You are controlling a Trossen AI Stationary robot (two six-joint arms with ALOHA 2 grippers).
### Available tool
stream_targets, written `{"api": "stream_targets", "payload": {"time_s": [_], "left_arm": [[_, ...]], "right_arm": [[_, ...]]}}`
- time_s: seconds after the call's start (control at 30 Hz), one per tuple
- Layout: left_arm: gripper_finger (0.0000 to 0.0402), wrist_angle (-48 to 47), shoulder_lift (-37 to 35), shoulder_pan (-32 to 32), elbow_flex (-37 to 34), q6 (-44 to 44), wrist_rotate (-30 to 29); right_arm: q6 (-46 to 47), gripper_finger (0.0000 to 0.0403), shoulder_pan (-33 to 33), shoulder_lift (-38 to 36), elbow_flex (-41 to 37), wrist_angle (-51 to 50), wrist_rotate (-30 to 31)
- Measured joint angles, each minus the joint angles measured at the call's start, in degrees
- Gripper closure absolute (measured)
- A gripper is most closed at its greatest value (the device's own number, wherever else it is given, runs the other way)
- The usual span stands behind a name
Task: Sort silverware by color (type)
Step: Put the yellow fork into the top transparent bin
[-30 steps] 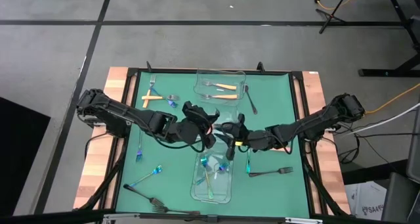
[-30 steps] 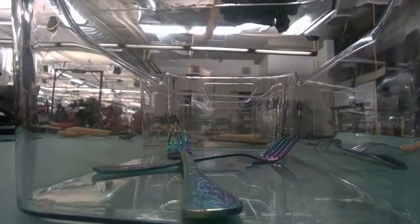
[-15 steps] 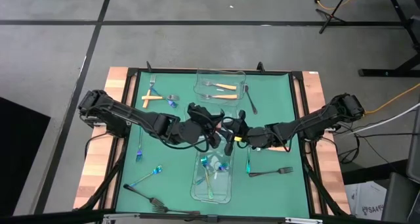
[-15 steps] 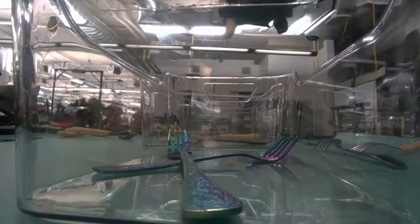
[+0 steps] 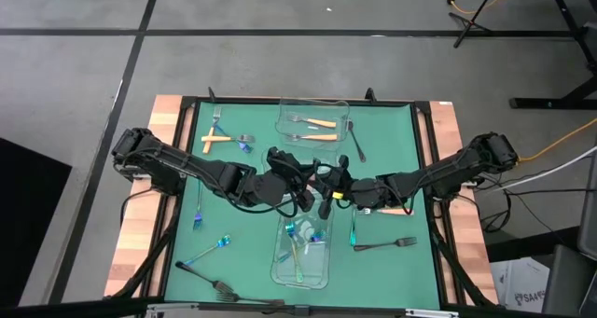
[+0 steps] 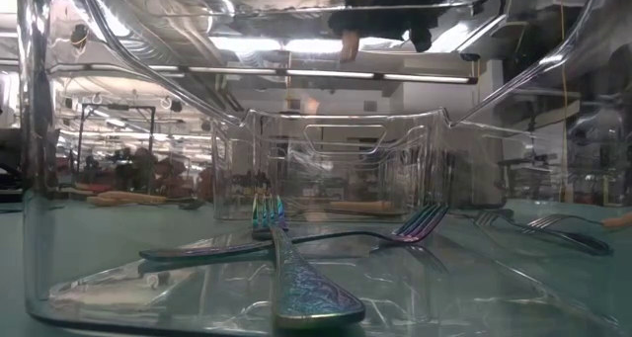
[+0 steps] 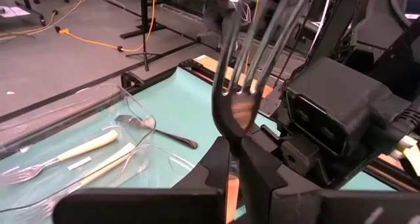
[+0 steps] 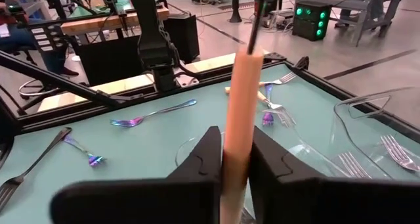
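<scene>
A fork with silver tines (image 7: 252,46) and an orange handle (image 8: 241,86) hangs in the air over the table's middle, between my two grippers. My left gripper (image 7: 233,159) (image 5: 311,184) comes from the left and is shut on its metal end. My right gripper (image 8: 236,159) (image 5: 333,195) comes from the right and is shut on its handle. The handle's end (image 6: 348,46) shows high in the low view. Loose forks lie on the green mat: orange-handled ones (image 5: 220,139), dark ones (image 5: 357,143) (image 5: 383,245) and iridescent ones (image 5: 211,251). My left gripper pinches the fork's silver neck (image 7: 231,131), just below the tines, between its two fingers. The fingers come about level from the table's left and lie across the fork, which is lifted clear of the table. My right gripper pinches the orange handle (image 8: 237,135) between its two fingers, one on each side. They come about level from the table's right and lie across the handle, which runs on past them to the metal part (image 8: 257,20).
A clear container (image 5: 313,105) at the far middle holds orange-handled forks. A second clear container (image 5: 280,262) at the near middle, right below the grippers, holds iridescent forks (image 6: 296,278). More forks lie near the front left (image 5: 213,283) and left (image 5: 199,215).
My left gripper has carried the fork a little toward the table's right, up to my right gripper. In the low view the handle's end has shifted the same way.
</scene>
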Motion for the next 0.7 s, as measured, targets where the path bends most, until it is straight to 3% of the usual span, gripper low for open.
{"api": "stream_targets", "payload": {"time_s": [0.7], "left_arm": [[0.0368,-2.7,0.0,-0.5,0.0,2.1,4.4]], "right_arm": [[-0.3,0.0391,0.1,0.0,0.0,-3.5,-0.6]]}}
